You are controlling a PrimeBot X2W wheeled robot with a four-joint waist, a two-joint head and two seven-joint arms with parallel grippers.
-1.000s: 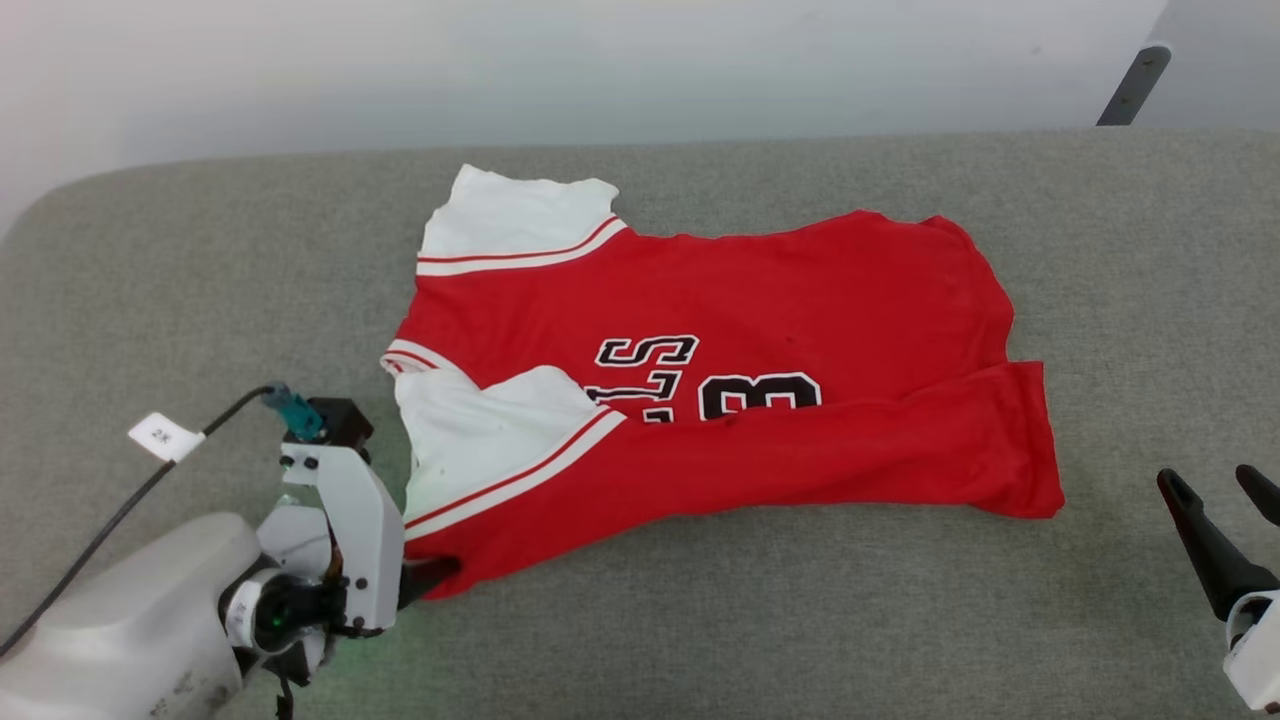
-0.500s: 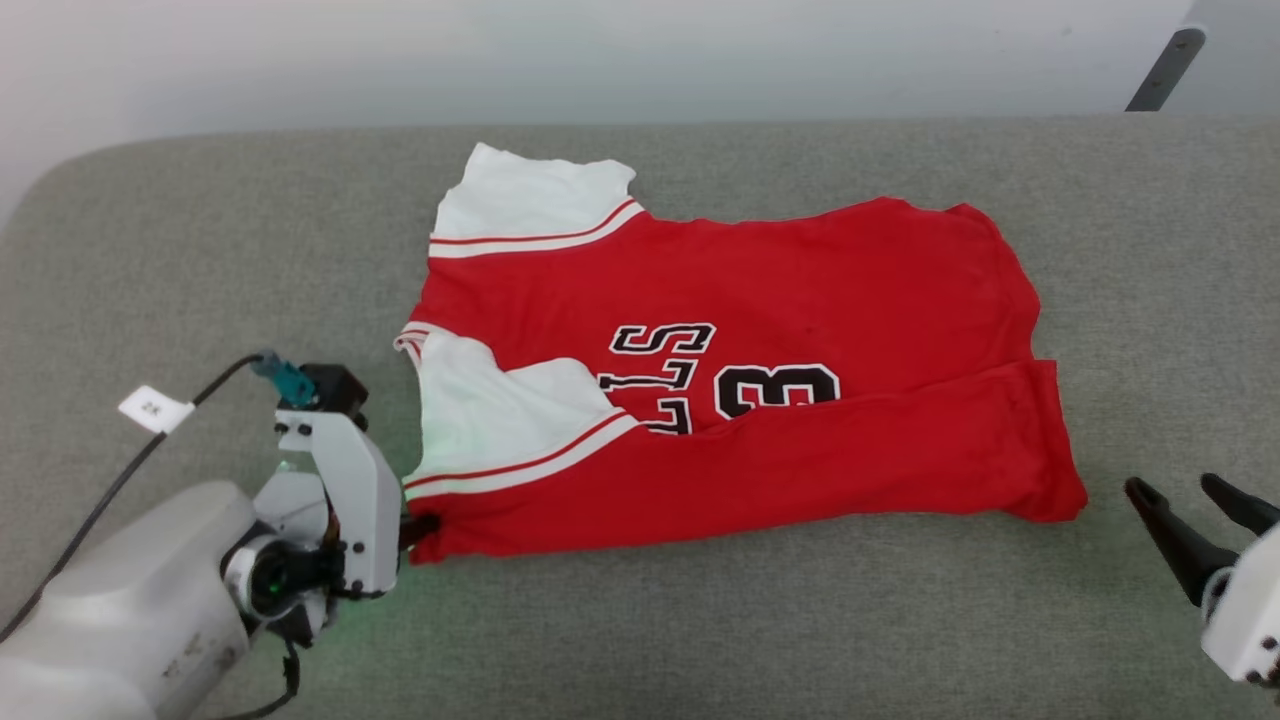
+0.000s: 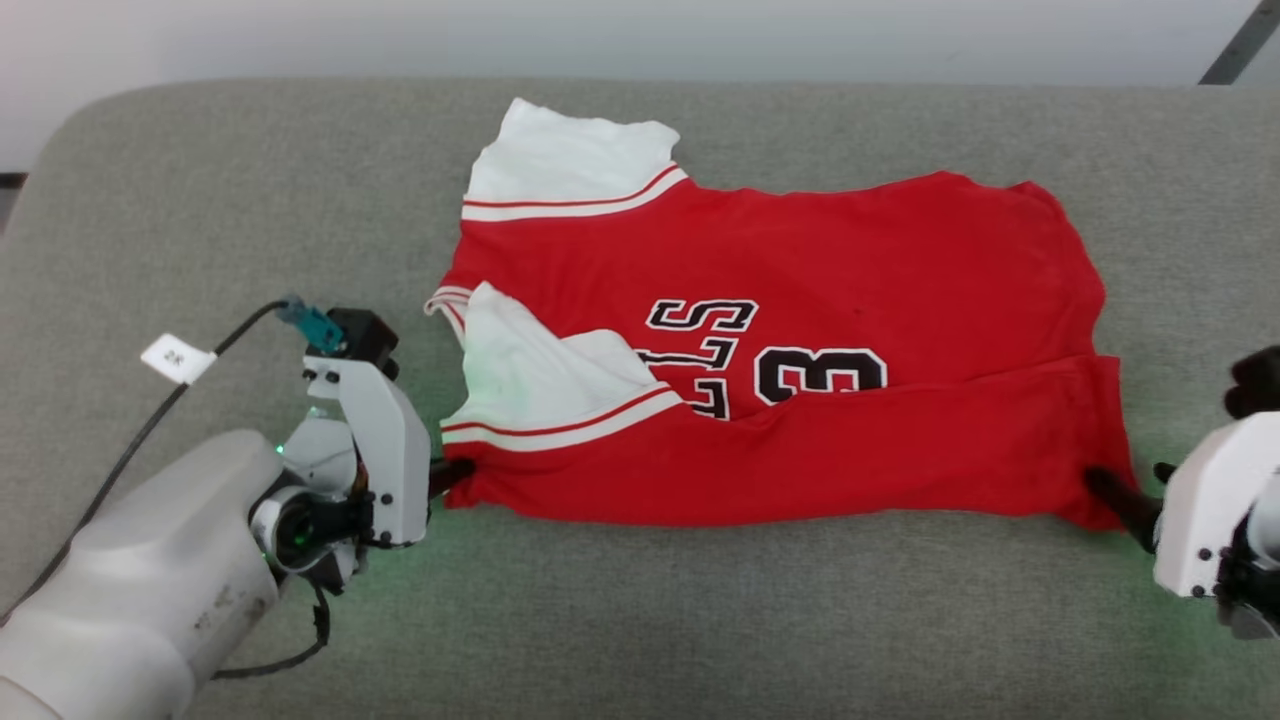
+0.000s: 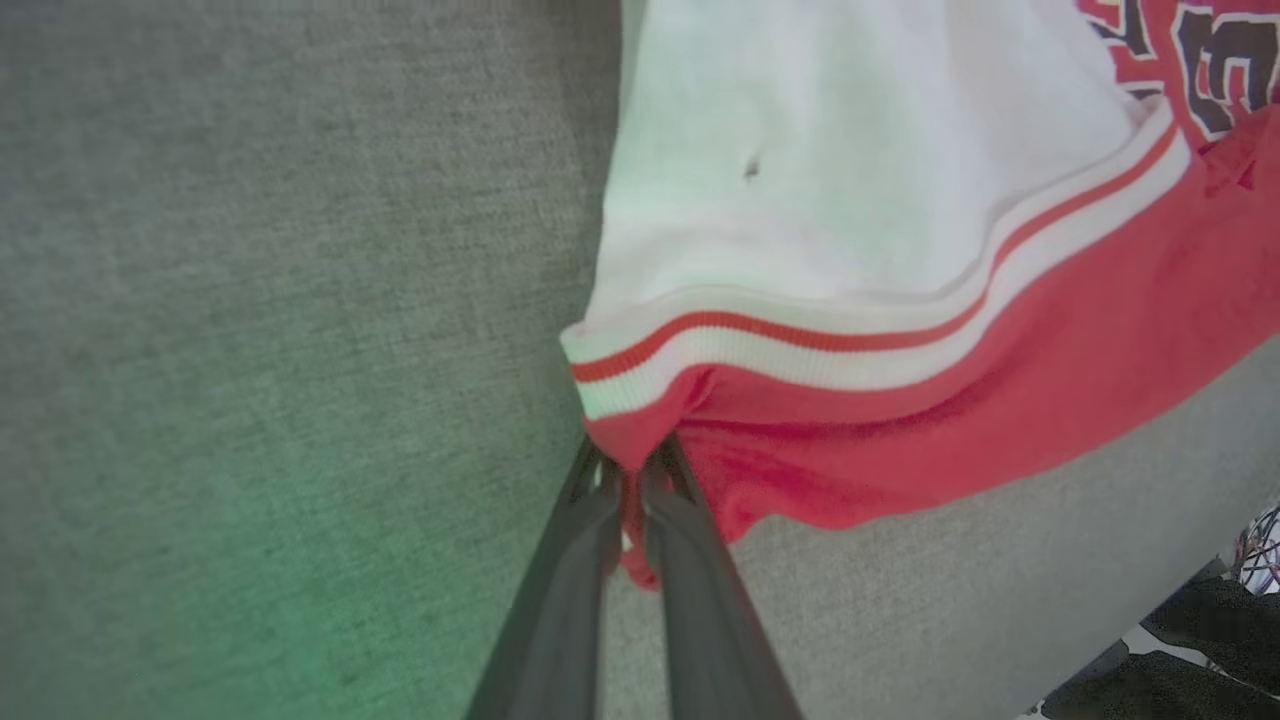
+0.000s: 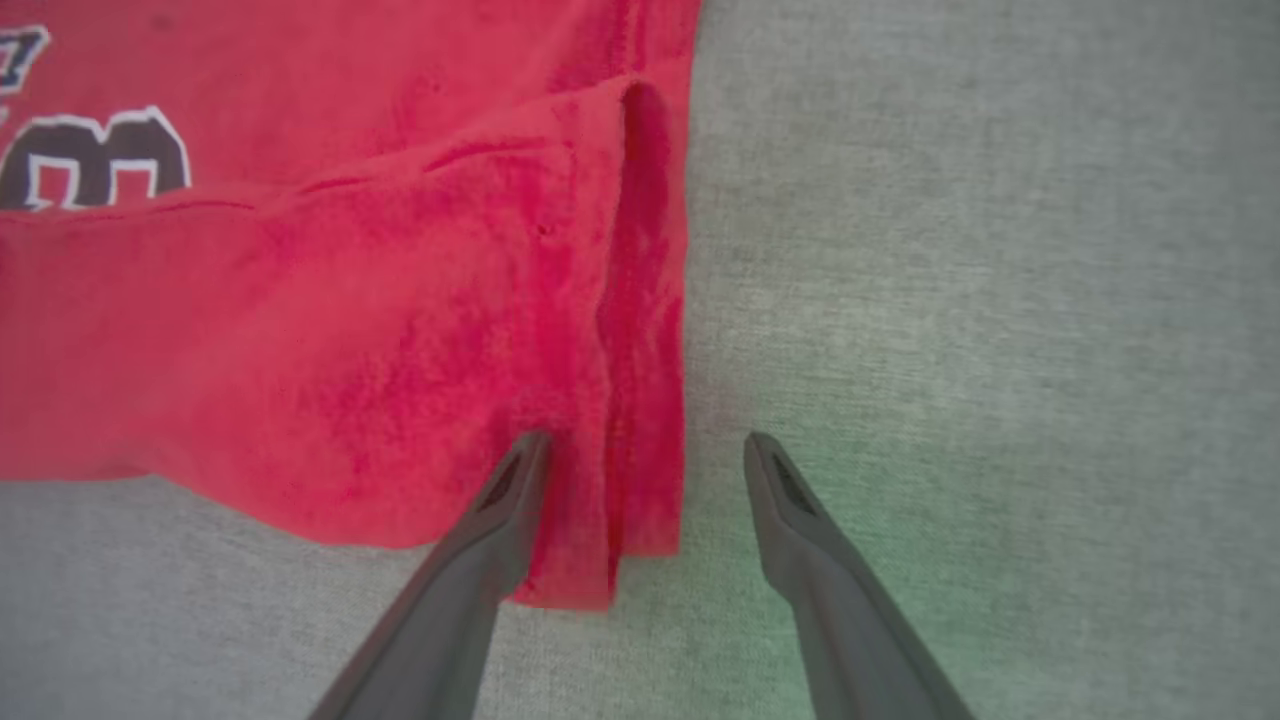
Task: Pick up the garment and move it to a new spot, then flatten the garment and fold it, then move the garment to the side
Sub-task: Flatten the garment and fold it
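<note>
**Desk:** What's the left arm doing right now?

**Operator:** I'm looking down its wrist camera, and the left gripper (image 4: 630, 462) is clamping both dark fingers together on the near left corner of the red jersey (image 4: 900, 440). That's just under the striped cuff of the white sleeve (image 4: 850, 150), and a nub of red cloth is poking out between the fingers

**Desk:** And the right?

**Operator:** The right gripper (image 5: 648, 440) is standing wide open and gripping nothing. It's straddling the jersey's near right corner. One finger is lying over the red cloth and the other is sitting over the grey padded surface (image 5: 1000, 250), just beside the hem. I can't tell whether either tip is pressing down

**Desk:** Where's the jersey lying overall?

**Operator:** On the head camera it's stretching across the middle of the grey padded surface, with the sleeves pointing toward my left and the hem toward my right. The near long edge is lying folded up over the front and hiding the lower part of the black print (image 3: 765, 355). The far sleeve is lying flat and open, while the near one is lying doubled back onto the chest
</note>
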